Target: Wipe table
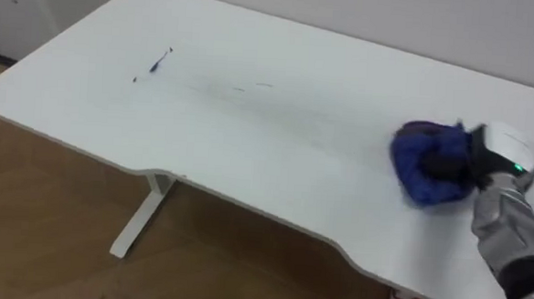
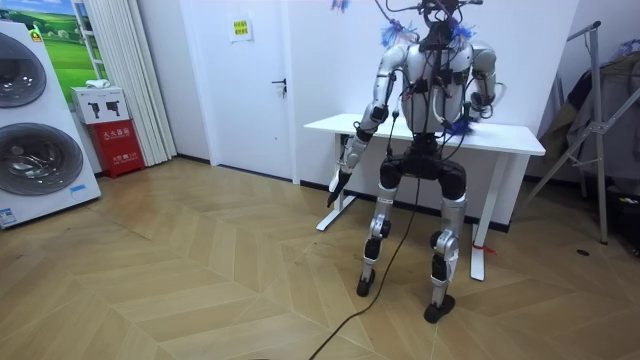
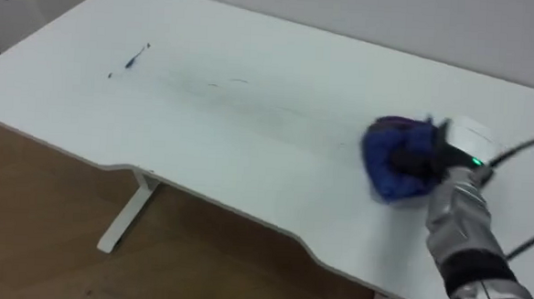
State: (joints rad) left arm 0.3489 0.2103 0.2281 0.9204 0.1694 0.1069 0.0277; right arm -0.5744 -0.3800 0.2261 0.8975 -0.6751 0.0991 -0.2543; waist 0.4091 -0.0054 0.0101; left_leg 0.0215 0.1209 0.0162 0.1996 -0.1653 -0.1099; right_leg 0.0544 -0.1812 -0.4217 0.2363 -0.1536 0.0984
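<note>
- One blue cloth (image 1: 413, 153) is all I have to wipe with. It lies bunched on the right part of the white table (image 1: 276, 159), about midway between the near and far edges.
- My right hand (image 1: 458, 164) sits on top of that cloth. Its dark fingers are curled down into the folds, so I read the hand as gripping the bunch and bearing it against the tabletop, not lying flat on it.
- I judge that this grip is there so the cloth travels with the hand instead of sliding out from under it during a stroke.
- My left hand (image 2: 343, 170) hangs low beside the table's end in the room view. Its fingers are open, and it has no part in the job.
- A dark smear (image 1: 157, 63) shows near the far left corner, well apart from the cloth. Some faint streaks (image 1: 252, 86) lie between the two.
- The robot stands upright at the table's long near edge, close in, and I take that to be so the right arm can reach across the top.
- Most of the dirt looks to lie on the left. The next stroke, as I judge it, calls for a long sweep that way, and the smear may sit at the limit of this arm's reach.
</note>
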